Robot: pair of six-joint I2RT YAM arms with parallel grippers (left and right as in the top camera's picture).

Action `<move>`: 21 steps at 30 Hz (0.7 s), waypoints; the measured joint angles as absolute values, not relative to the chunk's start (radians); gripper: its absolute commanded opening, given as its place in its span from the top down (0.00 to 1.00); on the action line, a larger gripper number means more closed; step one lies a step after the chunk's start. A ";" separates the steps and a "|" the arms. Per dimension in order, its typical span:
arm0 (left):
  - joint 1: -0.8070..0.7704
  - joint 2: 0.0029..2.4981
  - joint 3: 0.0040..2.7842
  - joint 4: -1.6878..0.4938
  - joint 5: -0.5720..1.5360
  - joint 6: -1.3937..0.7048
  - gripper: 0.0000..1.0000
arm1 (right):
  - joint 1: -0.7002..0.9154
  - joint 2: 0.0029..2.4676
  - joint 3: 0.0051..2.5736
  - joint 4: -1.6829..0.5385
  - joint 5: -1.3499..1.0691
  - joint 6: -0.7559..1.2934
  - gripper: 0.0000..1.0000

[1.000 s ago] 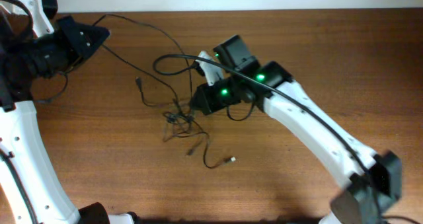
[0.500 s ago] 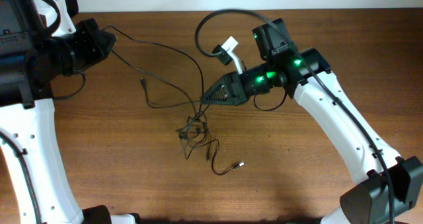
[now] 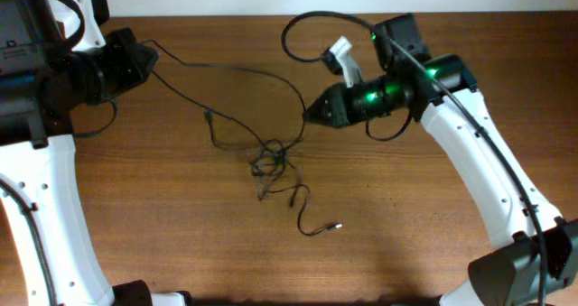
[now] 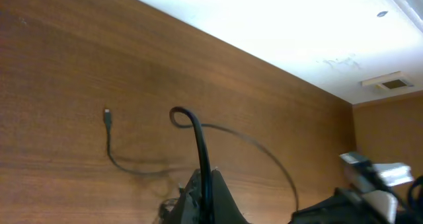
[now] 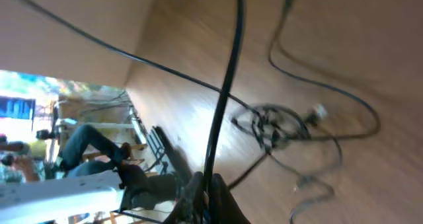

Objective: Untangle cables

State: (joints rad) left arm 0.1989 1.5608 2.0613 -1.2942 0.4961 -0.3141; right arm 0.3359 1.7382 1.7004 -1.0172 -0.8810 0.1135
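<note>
The far edge of the table [image 3: 424,252] is running close behind both grippers, while broad wood is lying open on their near side. The left gripper [image 3: 150,60] and right gripper [image 3: 310,116] are each pinching closed on a strand of the cables [image 3: 271,158]. Their thin black knot is sagging between the jaws, nearer the right one, with loose plug ends trailing beyond it.

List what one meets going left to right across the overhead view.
left claw → free plug end → knot in the cables → right claw
</note>
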 measured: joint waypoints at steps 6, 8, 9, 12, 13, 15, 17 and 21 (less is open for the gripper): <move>0.199 1.561 2.061 -1.295 0.496 -0.314 1.00 | 0.262 1.738 1.710 -1.067 -0.827 0.102 0.96; 0.199 1.561 2.061 -1.295 0.493 -0.314 1.00 | 0.258 1.738 1.710 -1.062 -0.873 0.078 0.96; 0.199 1.561 2.061 -1.295 0.490 -0.314 1.00 | 0.248 1.738 1.710 -1.048 -0.786 0.112 0.96; 0.198 1.561 2.061 -1.297 0.484 -0.314 1.00 | 0.215 1.738 1.710 -1.050 -0.547 0.205 0.96; 0.198 1.561 2.061 -1.298 0.484 -0.314 1.00 | 0.204 1.738 1.710 -1.068 -0.457 0.239 0.96; 0.198 1.561 2.061 -1.298 0.481 -0.314 1.00 | 0.200 1.738 1.710 -1.116 -0.316 0.271 0.96; 0.198 1.561 2.061 -1.301 0.478 -0.314 1.00 | 0.200 1.738 1.710 -1.193 -0.158 0.297 0.96; 0.198 1.561 2.061 -1.302 0.477 -0.314 1.00 | 0.199 1.738 1.708 -1.272 0.022 0.316 0.91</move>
State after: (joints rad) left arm 0.1982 1.5608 2.0605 -1.3018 0.4774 -0.3141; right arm 0.1993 1.7382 1.7084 -1.2724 0.0219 0.3161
